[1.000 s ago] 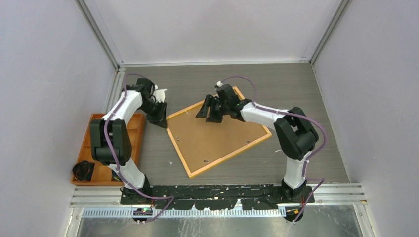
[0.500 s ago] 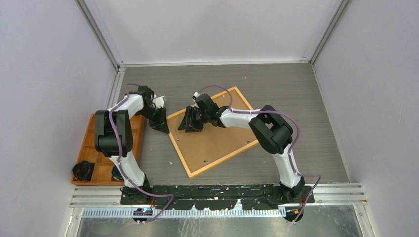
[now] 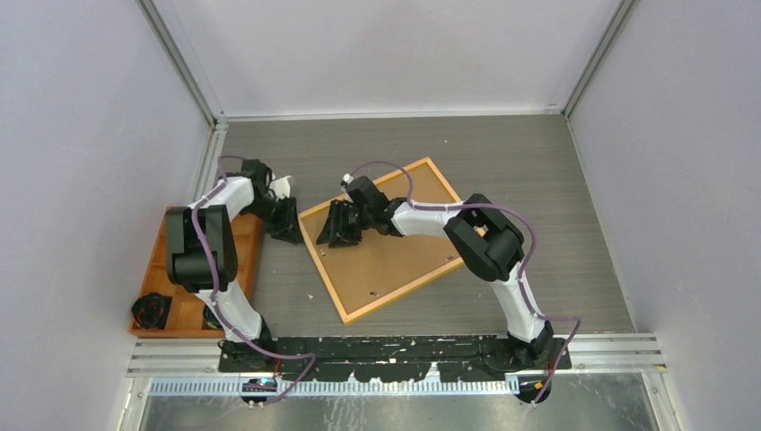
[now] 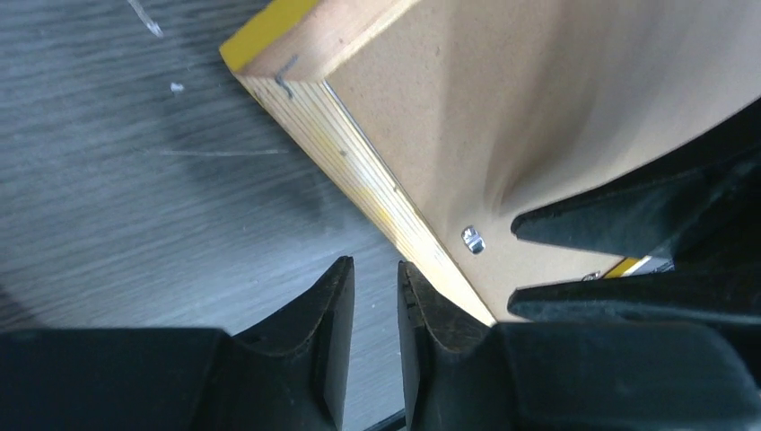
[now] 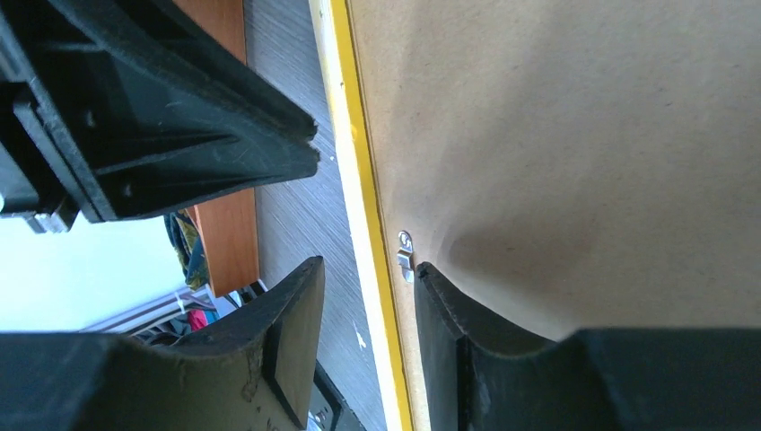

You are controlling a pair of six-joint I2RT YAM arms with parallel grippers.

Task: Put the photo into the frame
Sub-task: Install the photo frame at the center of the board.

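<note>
Where frame [image 3: 399, 260] lies, right gripper [image 5: 363, 269] straddling edge

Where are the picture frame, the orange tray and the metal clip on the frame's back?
picture frame [image 3: 395, 260]: top external view, on its bare brown back.
orange tray [image 3: 186, 316]: top external view, on bare tray floor.
metal clip [image 5: 405, 253]: right wrist view, on the clip's middle.

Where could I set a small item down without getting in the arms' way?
Bare table lies between the frame and the back wall, and between it and the right wall. Crowded: both jaws at its left corner, beside the orange tray.
</note>
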